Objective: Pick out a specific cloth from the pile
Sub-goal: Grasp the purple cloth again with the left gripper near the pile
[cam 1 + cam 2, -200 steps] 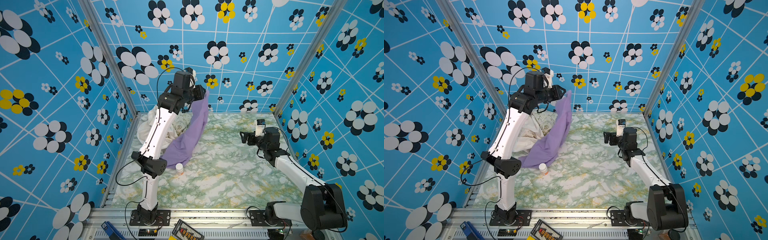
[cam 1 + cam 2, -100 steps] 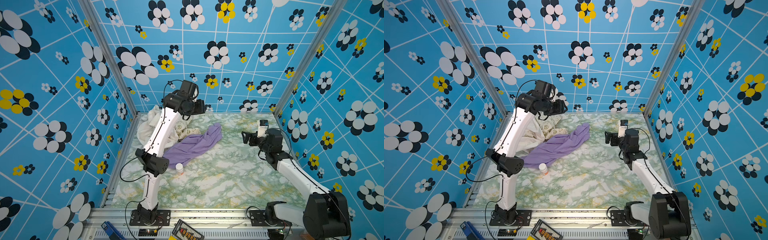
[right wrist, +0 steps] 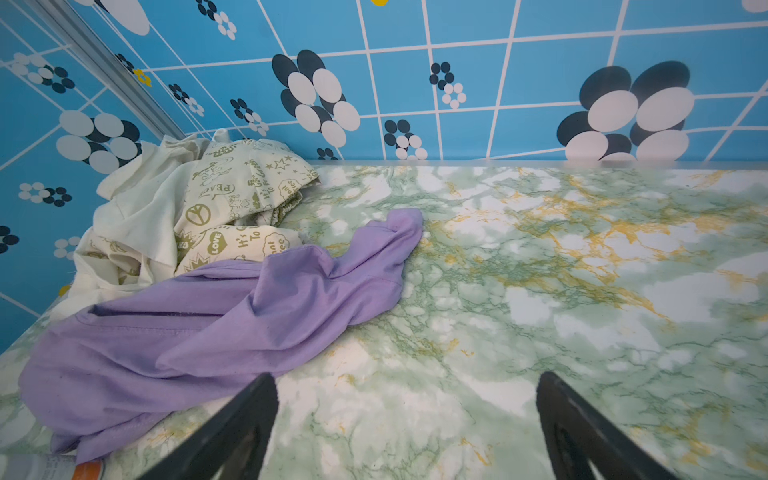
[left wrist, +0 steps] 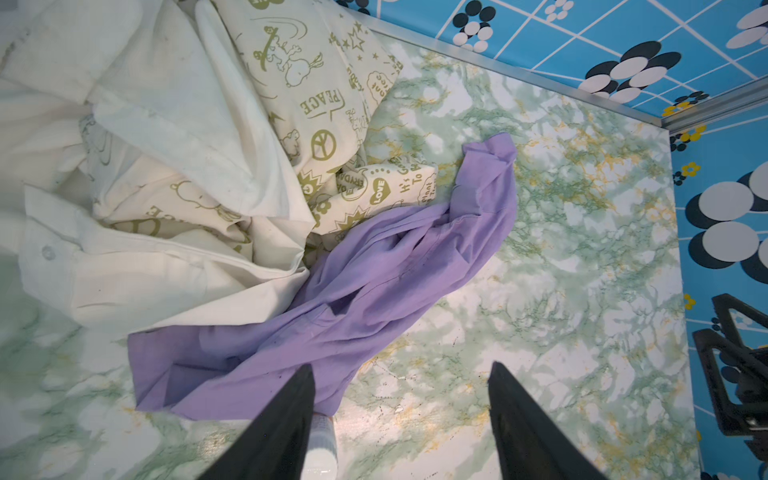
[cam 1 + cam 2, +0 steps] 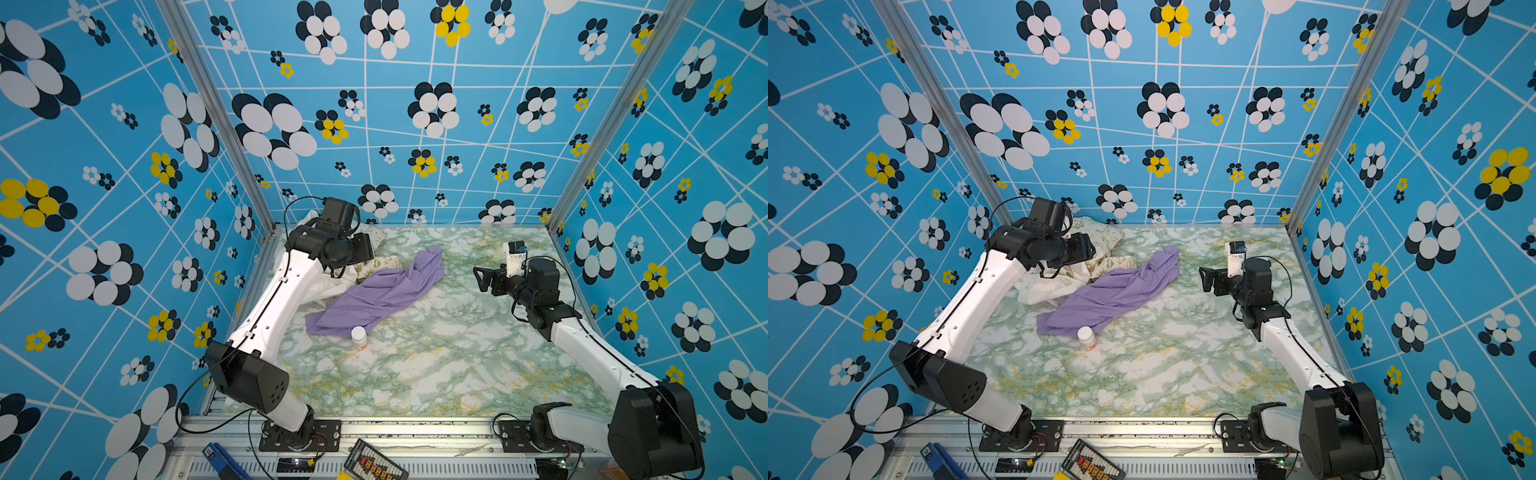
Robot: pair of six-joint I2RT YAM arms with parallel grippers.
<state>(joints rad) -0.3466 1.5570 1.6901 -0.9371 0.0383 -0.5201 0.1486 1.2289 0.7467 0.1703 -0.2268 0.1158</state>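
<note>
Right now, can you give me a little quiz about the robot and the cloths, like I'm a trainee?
1. True or false: the left gripper is gripping the purple cloth.
2. What sits by the purple cloth's near edge? A) a spoon B) a small bottle C) a cup
3. What colour is the print on the cream cloth in the pile?
Key: 1 false, its jaws are open and the cloth lies loose on the table; 2 B; 3 green.
</note>
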